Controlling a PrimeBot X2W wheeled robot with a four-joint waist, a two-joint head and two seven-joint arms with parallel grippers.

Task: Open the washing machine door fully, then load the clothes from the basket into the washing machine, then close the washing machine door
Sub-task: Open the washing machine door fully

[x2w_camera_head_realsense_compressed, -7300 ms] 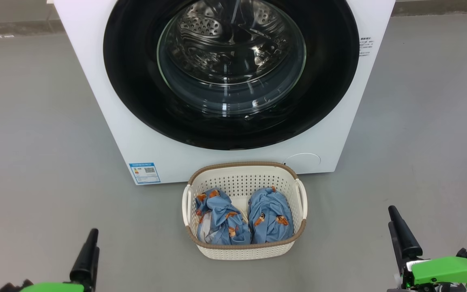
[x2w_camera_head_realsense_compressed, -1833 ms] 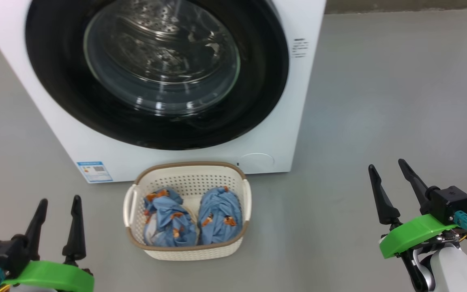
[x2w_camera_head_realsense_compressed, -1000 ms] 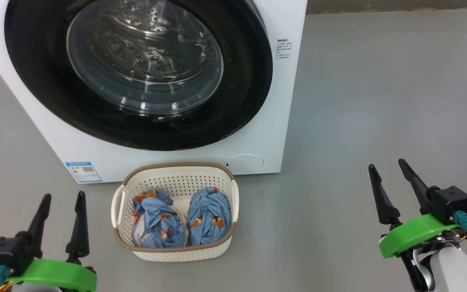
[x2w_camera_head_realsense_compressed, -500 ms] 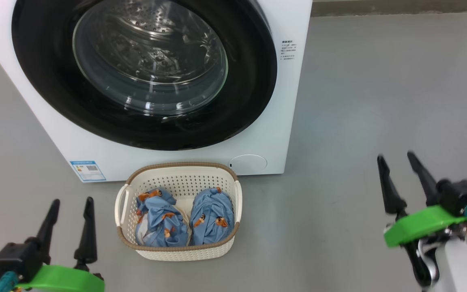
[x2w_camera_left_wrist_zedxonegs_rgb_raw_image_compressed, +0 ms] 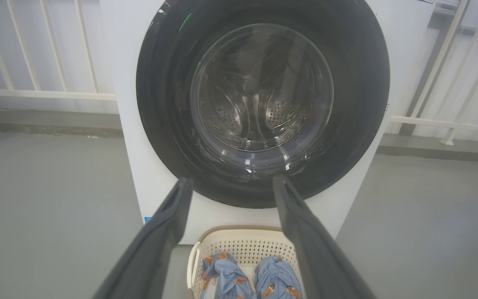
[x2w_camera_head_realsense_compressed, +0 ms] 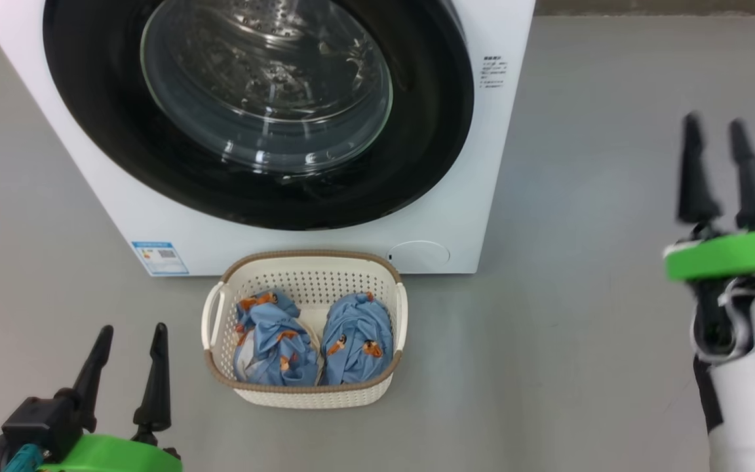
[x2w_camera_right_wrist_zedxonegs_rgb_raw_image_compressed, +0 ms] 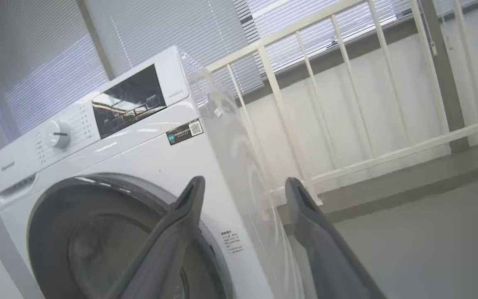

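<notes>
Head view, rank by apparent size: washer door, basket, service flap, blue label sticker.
1. washing machine door
2. basket
3. service flap and blue label sticker: they look about alike, so not ranked.

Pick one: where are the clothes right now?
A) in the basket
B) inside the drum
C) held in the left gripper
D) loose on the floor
A: both blue bundles of clothes sit in the basket on the floor, and the washer door is shut.

Grey floor (x2w_camera_head_realsense_compressed: 580, 295), white railing (x2w_camera_left_wrist_zedxonegs_rgb_raw_image_compressed: 35, 94), window blinds (x2w_camera_right_wrist_zedxonegs_rgb_raw_image_compressed: 44, 70)
</notes>
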